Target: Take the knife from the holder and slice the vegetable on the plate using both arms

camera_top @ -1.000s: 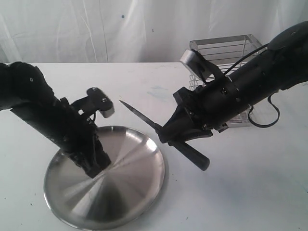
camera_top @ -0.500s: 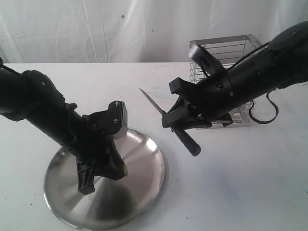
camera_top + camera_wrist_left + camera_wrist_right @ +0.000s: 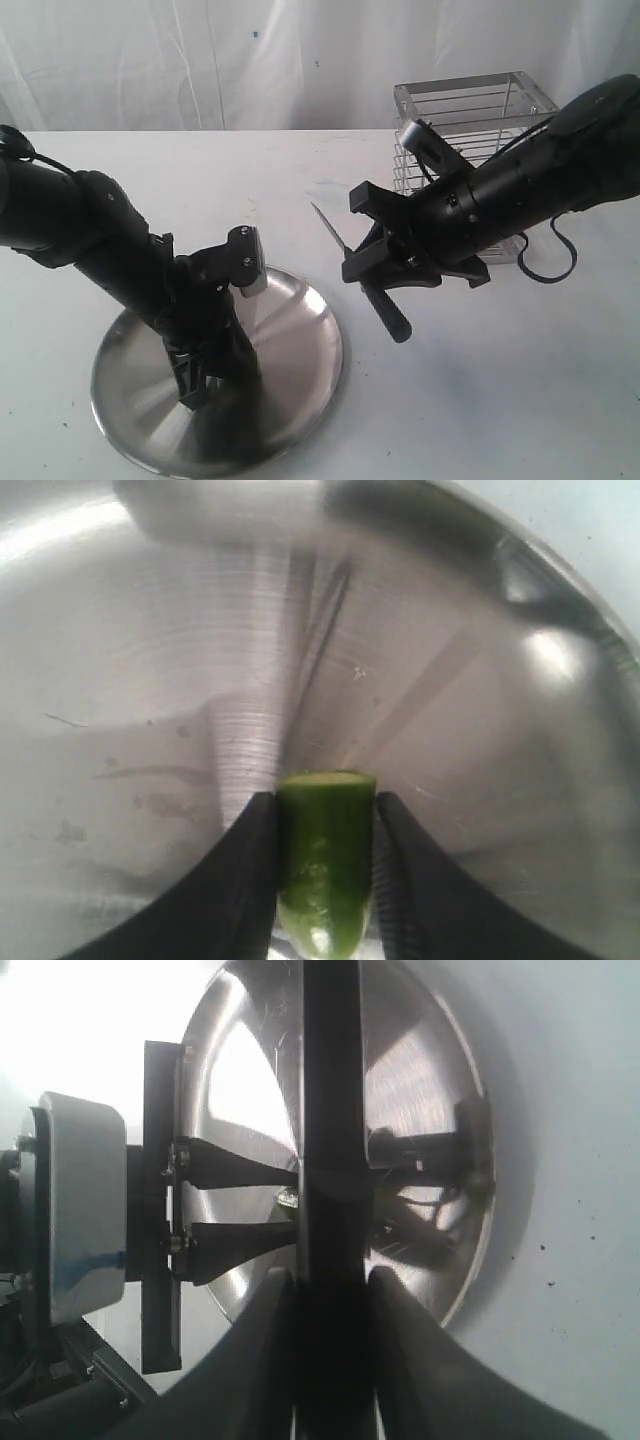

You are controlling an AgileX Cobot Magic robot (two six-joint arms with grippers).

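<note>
Left gripper: closed narrow on the vegetable, a short cylindrical chunk with glossy dark green skin and a flat, paler cut end facing forward past the fingertips. Pinched on both sides by smooth matte black fingers that taper toward the tips. Beneath and ahead of these fingers, the plate: round, shallow-rimmed stainless steel, brushed in fine concentric lines, with bright streaks and blurred reflections. Cannot tell whether the chunk touches the metal.

Right gripper: clamped on the knife, held tilted in the air and gripped about where handle meets blade. Black cylindrical handle below and behind the jaws, slanting toward the white matte table. Narrow, dark, pointed blade above and ahead of the jaws, its tip apart from the plate and from the left arm. In the right wrist view, a straight dark bar running out from between two rounded black fingers and crossing in front of the plate's shiny disc. Beyond that bar, the left gripper's two tapered fingers with a speck of green between them.

Behind the right gripper, well apart from the knife, the holder: an upright box of shiny steel wire with horizontal bars and a flat rimmed top frame.
</note>
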